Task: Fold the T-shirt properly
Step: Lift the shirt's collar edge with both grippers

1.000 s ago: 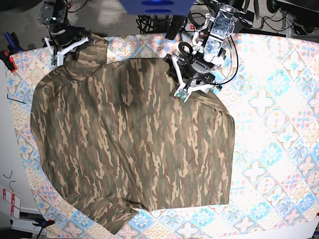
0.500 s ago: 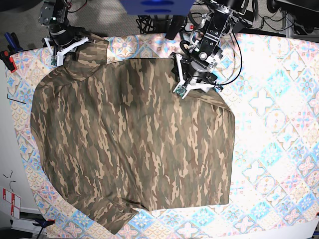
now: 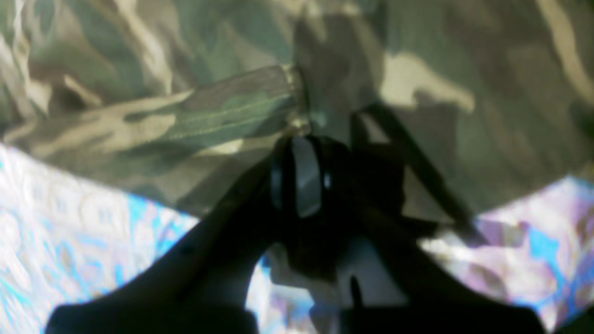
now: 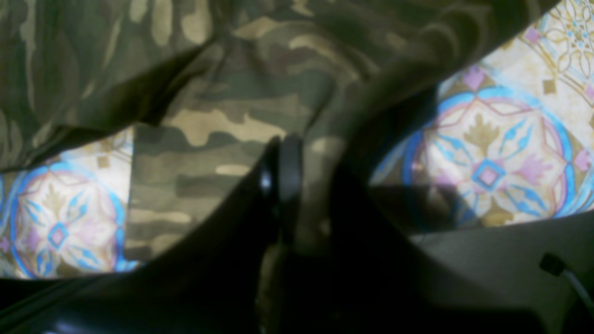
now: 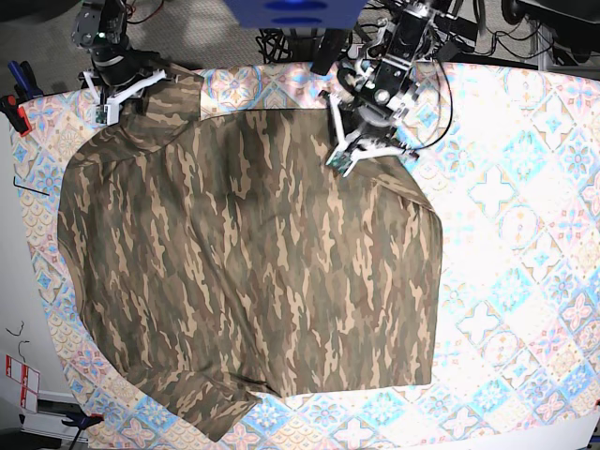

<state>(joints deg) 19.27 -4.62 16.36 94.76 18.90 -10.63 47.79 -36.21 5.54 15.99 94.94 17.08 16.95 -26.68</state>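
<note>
left gripper pinching T-shirt far edge | right gripper clamps shoulder

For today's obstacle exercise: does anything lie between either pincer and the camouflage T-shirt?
Nothing visible does. The left pincer is shut on the brown, tan and olive camouflage cloth T-shirt at its top edge, and the right pincer is shut on its far corner.

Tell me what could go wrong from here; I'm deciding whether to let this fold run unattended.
The left gripper pinches only a thin edge of the T-shirt, so it may slip out on lifting. The shirt lies skewed with a sleeve bunched, so the fold may come out crooked. Dragging could pull the tablecloth.
</note>
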